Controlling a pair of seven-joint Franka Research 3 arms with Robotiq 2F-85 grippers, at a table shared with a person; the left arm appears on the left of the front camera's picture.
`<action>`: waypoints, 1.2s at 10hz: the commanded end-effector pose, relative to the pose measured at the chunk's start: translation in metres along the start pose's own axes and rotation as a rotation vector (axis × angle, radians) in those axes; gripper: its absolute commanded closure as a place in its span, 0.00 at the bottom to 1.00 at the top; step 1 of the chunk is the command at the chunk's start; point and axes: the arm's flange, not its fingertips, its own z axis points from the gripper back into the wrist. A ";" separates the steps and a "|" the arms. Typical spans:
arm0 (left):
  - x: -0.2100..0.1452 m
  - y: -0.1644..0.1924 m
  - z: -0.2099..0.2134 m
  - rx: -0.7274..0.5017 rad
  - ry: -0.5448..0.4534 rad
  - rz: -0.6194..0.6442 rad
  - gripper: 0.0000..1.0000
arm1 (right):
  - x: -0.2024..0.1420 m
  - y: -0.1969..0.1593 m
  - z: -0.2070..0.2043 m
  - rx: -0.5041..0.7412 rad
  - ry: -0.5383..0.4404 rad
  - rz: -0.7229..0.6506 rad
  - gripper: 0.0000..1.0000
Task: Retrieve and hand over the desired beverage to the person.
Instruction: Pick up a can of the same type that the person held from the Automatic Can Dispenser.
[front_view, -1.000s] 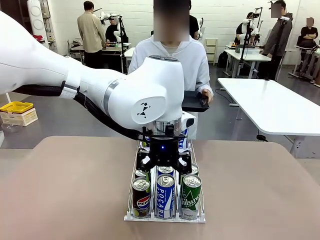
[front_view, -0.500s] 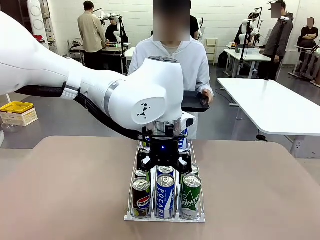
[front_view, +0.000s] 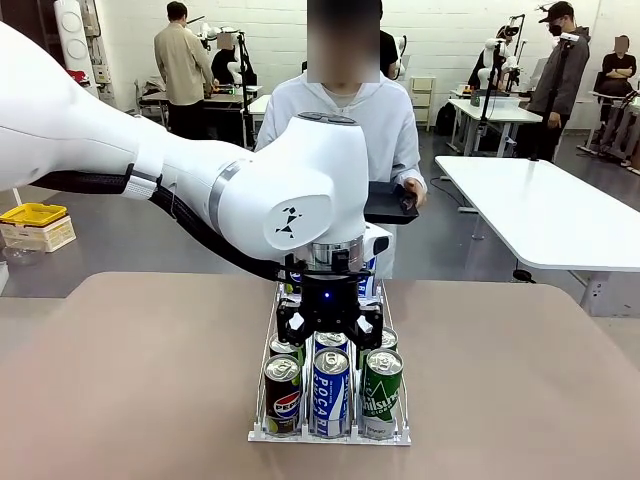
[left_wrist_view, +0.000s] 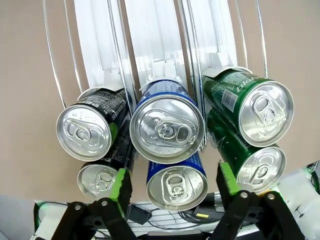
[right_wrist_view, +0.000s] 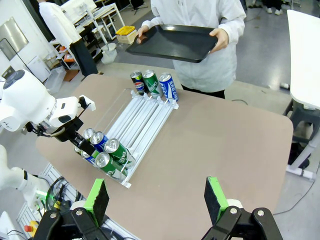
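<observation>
The brown table (front_view: 120, 380) carries everything, and the left arm (front_view: 200, 170) reaches over its middle from the robot's left. At the far edge the person (front_view: 395, 130) holds a black tray (right_wrist_view: 175, 42) level with nothing on it, so the handover is not yet done. A clear three-lane can rack (right_wrist_view: 142, 117) runs mid-table from the far edge to the near edge. Three cans (right_wrist_view: 152, 82) stand at its far end. Six crowd the near end in two rows, the front row being a Pepsi can (front_view: 283, 395), a Pocari Sweat can (front_view: 331, 390) and a green Chilsung can (front_view: 381, 395).

The left gripper (left_wrist_view: 172, 170) sits low over the second row, its green pads (left_wrist_view: 121, 182) spread astride the blue can (left_wrist_view: 177, 187) in the middle lane. A gap seems to show on each side, though the wide-angle view makes contact hard to judge. Nothing is lifted. I judge the reach done, with the grasp, lift and delivery to the tray left. That blue can sits close to the near edge, pull-tab lid up toward the gripper, long axis near upright and tipped slightly along the lane. The right gripper (right_wrist_view: 156, 185) hangs high over the robot's side, pads wide apart, holding nothing.
</observation>
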 end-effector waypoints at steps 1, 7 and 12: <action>0.001 -0.003 -0.002 0.005 -0.020 -0.019 1.00 | 0.000 -0.001 -0.001 0.001 -0.001 -0.003 0.00; 0.001 -0.004 -0.005 0.012 0.011 -0.022 1.00 | 0.000 -0.001 -0.001 0.001 -0.001 -0.003 0.00; -0.011 -0.001 0.076 0.048 -0.014 -0.008 1.00 | 0.000 -0.001 -0.001 0.001 -0.001 -0.003 0.00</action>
